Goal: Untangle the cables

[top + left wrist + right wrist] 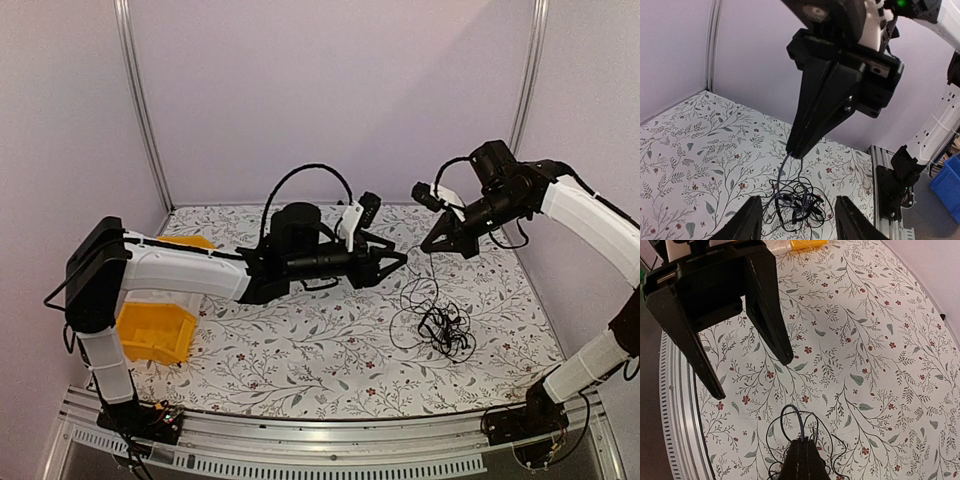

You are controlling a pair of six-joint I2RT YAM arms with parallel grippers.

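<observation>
Pinching cables point(436, 326), right gripper point(430, 246) closed.

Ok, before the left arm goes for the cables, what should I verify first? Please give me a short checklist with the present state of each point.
1. Grip: right end effector shut on one strand of the cables: ok.
2. Opening: left end effector open, nothing in it: ok.
3. Clearance: the two end effectors apart, not touching: ok.
4. Bundle lifted off the table: not ok, most of it lies there.
5. Knots loosened: cannot tell.
</observation>
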